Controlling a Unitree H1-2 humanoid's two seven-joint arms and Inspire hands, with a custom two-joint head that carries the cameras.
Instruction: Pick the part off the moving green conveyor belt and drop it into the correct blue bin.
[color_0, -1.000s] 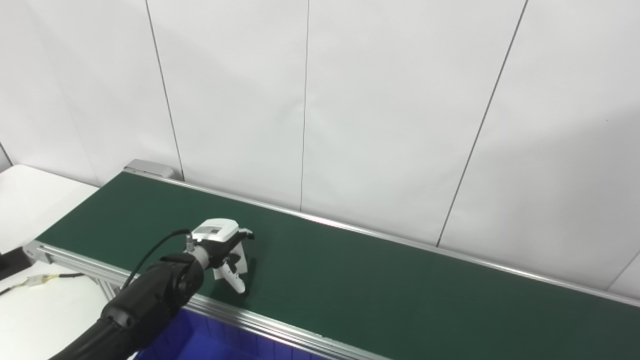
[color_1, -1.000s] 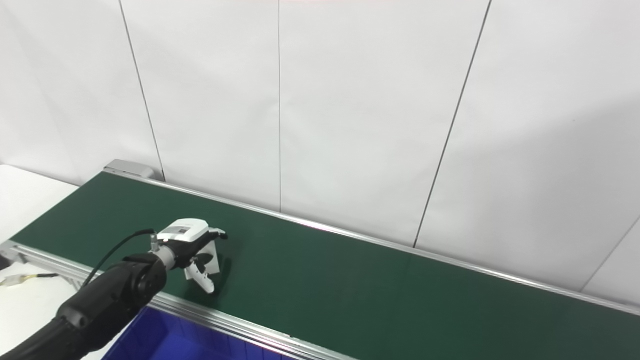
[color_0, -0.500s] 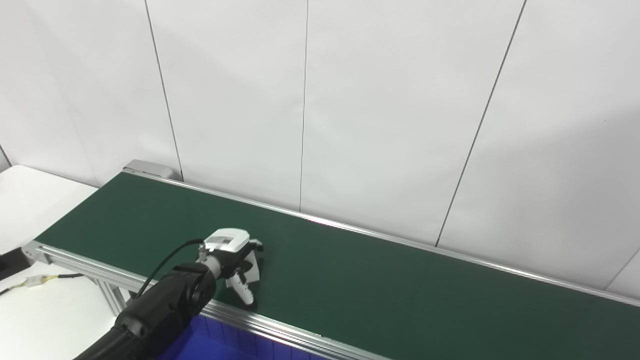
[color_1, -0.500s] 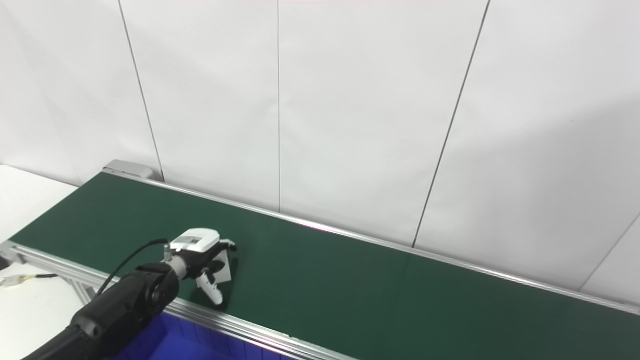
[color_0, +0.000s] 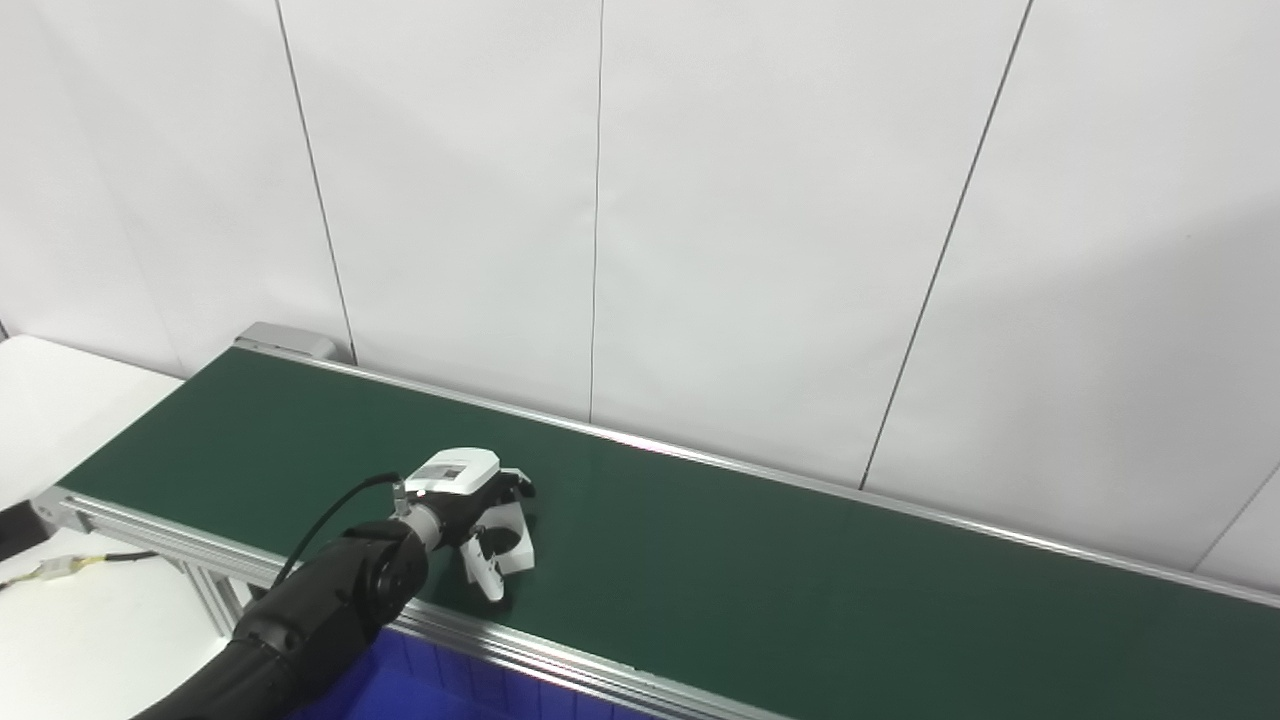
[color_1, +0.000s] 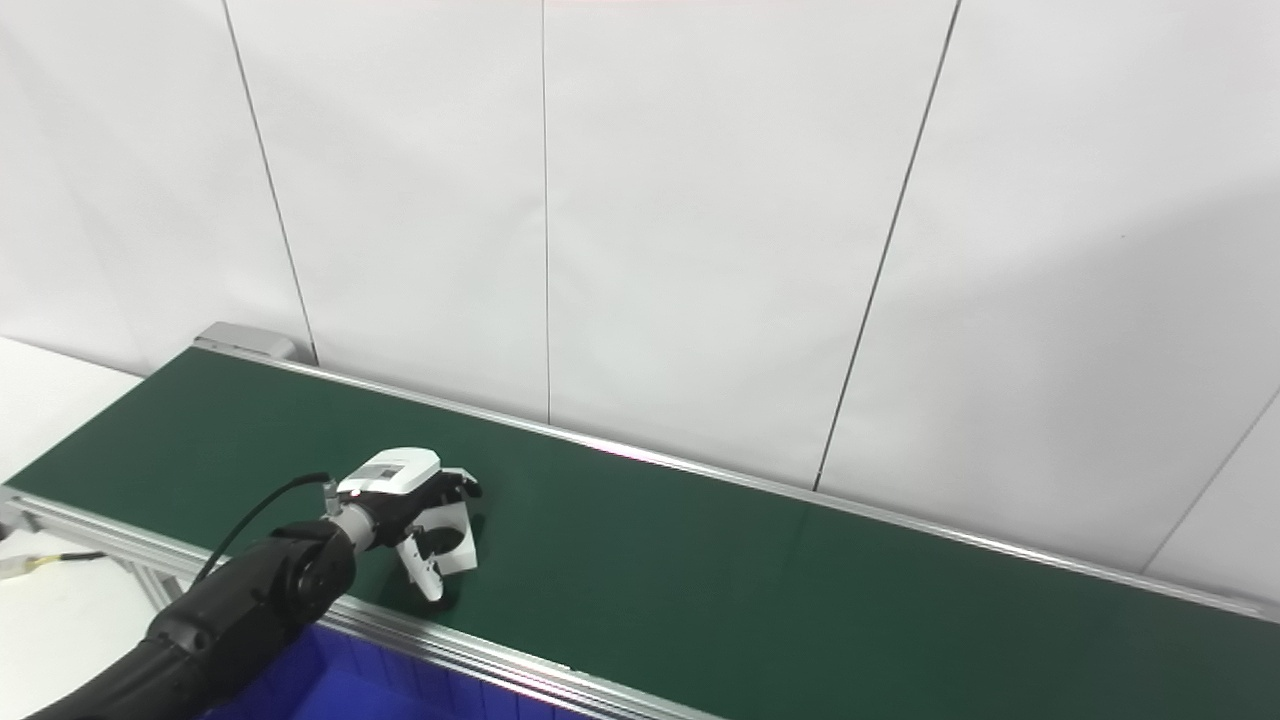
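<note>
Part (color_0: 508, 546), white, sits on belt (color_0: 760, 580) near front rail, left robot hand (color_0: 470, 500) now open round it; grip looks incomplete. Bin (color_0: 440, 690) below. Right robot hand unseen.

A matt green belt (color_0: 760, 590) is framed by brushed metal rails (color_0: 560, 660), with glossy blue plastic seen on the bin (color_0: 420, 690) below.

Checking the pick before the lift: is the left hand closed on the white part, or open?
Open: the left hand has fingers and thumb spread around the white part over the green belt.
</note>
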